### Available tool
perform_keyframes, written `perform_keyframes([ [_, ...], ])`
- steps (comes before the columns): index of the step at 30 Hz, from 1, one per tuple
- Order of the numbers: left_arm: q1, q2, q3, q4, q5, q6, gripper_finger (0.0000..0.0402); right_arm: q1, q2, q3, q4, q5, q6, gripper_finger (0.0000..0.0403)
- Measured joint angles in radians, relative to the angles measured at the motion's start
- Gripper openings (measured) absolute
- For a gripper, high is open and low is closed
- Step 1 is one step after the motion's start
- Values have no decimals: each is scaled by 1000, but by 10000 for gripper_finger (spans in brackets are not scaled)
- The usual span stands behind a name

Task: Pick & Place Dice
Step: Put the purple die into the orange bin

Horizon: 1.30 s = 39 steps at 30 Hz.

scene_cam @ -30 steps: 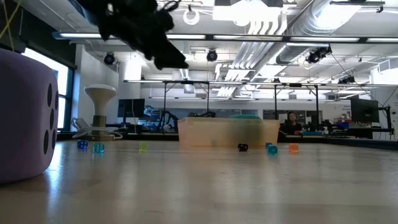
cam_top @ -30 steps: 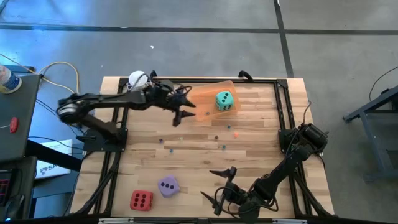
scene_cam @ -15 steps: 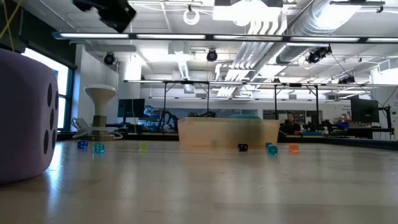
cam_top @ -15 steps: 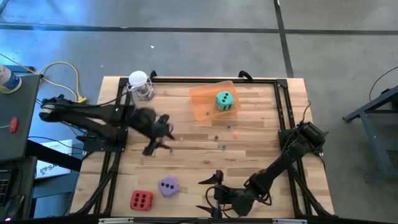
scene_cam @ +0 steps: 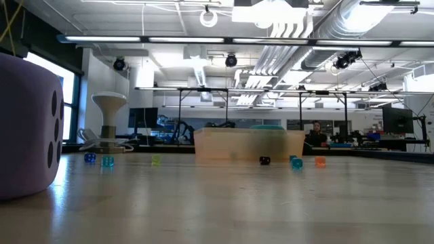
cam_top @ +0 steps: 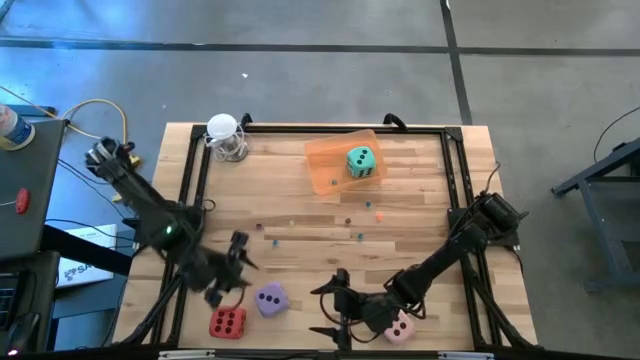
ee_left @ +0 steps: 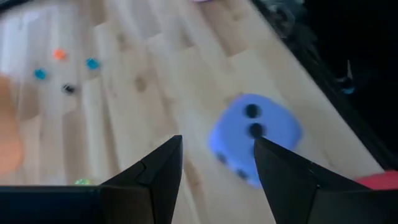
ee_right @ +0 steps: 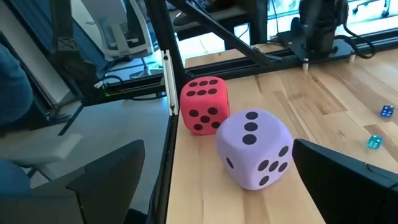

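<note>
Done: teal-green die (cam_top: 361, 162) lies in the orange tray (cam_top: 322, 165).
Left: red die (cam_top: 227, 322), purple die (cam_top: 270, 299), pink die (cam_top: 399, 327) on the desk (cam_top: 420, 215).
Left end effector (cam_top: 232, 268): released, above the purple die.
Right end effector (cam_top: 332, 309): released, empty.

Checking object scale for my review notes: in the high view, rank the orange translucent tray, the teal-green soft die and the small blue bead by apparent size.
1. Orange translucent tray, clearly largest.
2. Teal-green soft die, sitting inside the tray.
3. Small blue bead, a mere speck on the wooden table.
</note>
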Motion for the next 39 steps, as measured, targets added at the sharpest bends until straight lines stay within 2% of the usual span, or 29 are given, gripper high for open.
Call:
perform_keyframes([
  [3, -63, 45, 0, 28, -6, 10, 191, -2, 0, 0, 0, -1, 0, 400],
  [5, -89, 70, 0, 30, -8, 68, 191, -5, 0, 0, 0, -1, 0, 400],
  [8, -102, 102, 0, 54, -11, 137, 191, -7, 0, 0, -1, -1, -20, 400],
  [14, -103, 156, 0, 100, -13, 142, 201, -15, 0, 0, -2, -1, -24, 400],
  [18, -103, 179, 0, 122, -20, 162, 238, -16, 0, 0, -3, -1, -24, 400],
  [29, -114, 223, 0, 164, -190, 141, 357, -15, 0, 0, -4, -1, -24, 400],
  [34, -115, 244, 0, 168, -197, 142, 385, -15, 0, 0, -4, -1, -24, 400],
  [39, -115, 271, 0, 183, -221, 142, 393, -15, 0, 0, -5, -1, -24, 400],
])
